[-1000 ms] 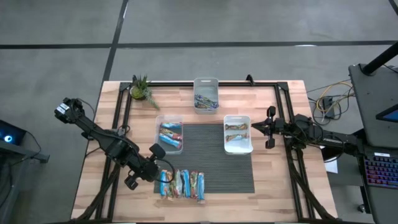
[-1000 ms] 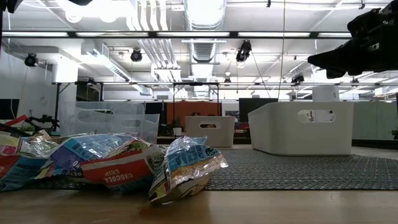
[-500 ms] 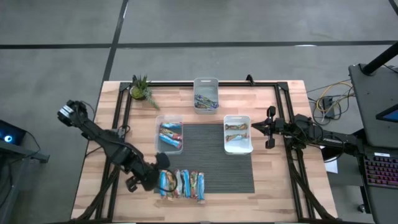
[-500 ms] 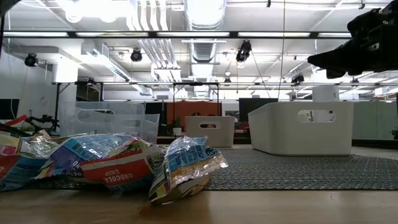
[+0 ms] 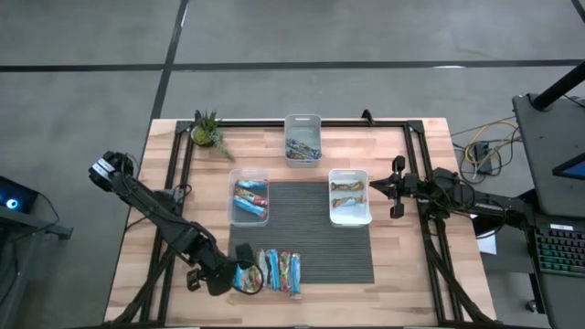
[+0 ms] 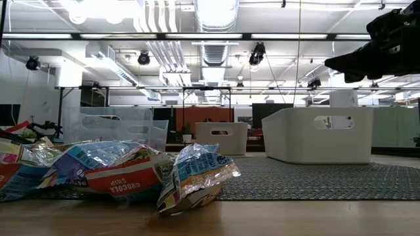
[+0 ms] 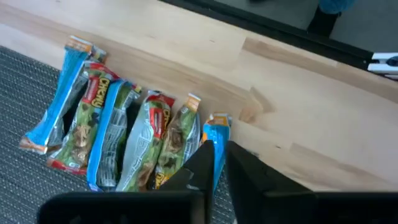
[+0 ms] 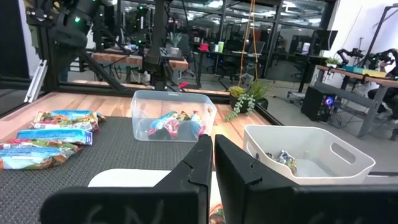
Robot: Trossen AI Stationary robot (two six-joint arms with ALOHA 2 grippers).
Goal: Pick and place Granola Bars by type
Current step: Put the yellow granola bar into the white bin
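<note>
Left gripper sits over my row of Granola Bars, fingers nearly together above the end blue bar. Right gripper waits closed by the white bin.

Two matte-black jointed arms, the left arm and right arm, each ending in blocky, flat-sided dark fingers.

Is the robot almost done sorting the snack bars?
Not yet. Some bars already lie in the clear bin and the two white bins. The left gripper is above the row of granola bars on the mat's edge. The right gripper waits, shut, beside a white bin.
</note>
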